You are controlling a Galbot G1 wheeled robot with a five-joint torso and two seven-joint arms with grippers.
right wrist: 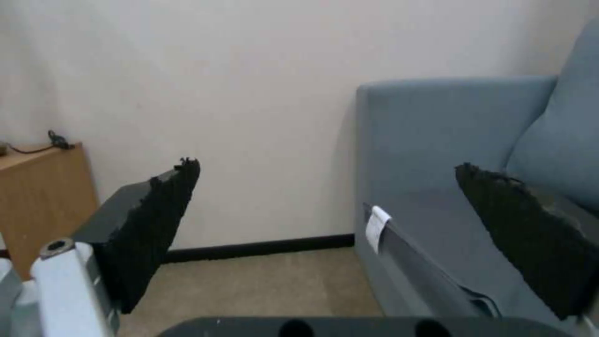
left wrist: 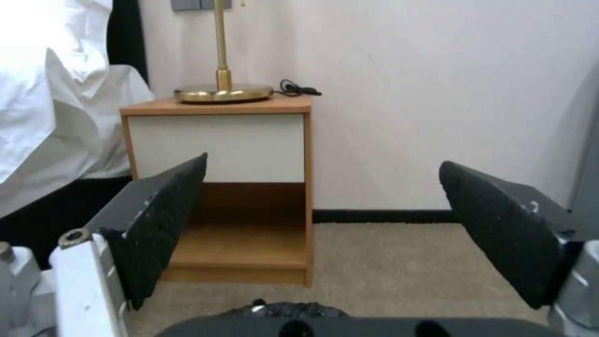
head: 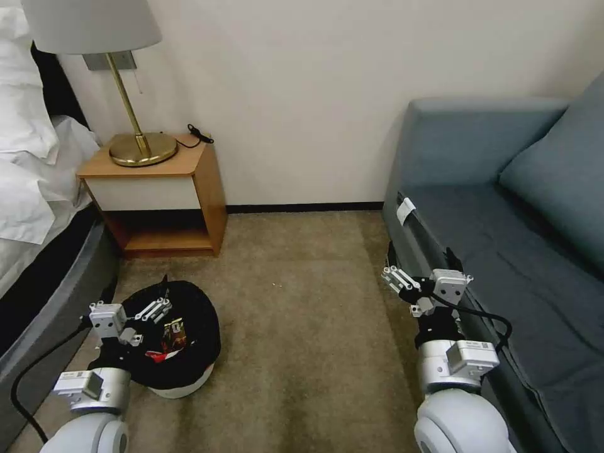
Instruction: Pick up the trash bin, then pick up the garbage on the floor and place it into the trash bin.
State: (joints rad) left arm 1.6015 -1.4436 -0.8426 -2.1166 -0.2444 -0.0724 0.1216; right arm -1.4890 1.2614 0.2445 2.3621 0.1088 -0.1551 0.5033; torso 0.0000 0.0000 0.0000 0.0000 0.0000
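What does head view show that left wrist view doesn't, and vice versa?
Head view alone: the trash bin on the carpet with garbage inside, the left gripper above it, the right gripper by the sofa. Left wrist alone: the left gripper's open pads close up. Both: the nightstand and lamp.

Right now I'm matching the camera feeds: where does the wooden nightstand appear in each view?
Head view: nightstand upper left, beside the bed.
Left wrist view: nightstand straight ahead, under the lamp.
Right wrist view: its side panel, across from the sofa.
Shared landmark: the black cable on its top.
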